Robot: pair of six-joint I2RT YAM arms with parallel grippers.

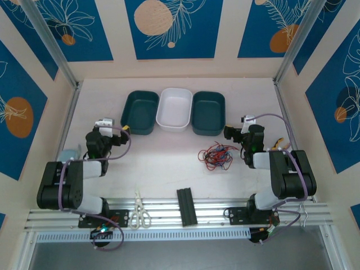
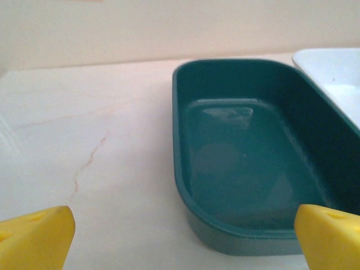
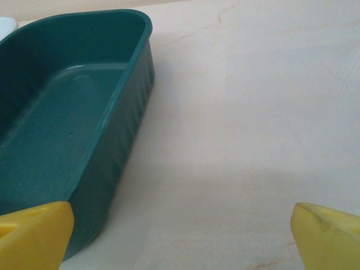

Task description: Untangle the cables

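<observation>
- Cables (image 1: 216, 156) lie in a small tangled heap on the counter (image 1: 163, 163), near the right hand (image 3: 180, 239).
- Probably light, limp and snag-prone; pinch one outer loop.
- Left hand (image 2: 184, 236) and right hand gape wide, empty.

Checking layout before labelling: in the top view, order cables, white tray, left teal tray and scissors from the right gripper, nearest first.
From the right gripper:
1. cables, just beside it.
2. white tray, middle of the row.
3. left teal tray, row's left end.
4. scissors, near rail, left.
</observation>
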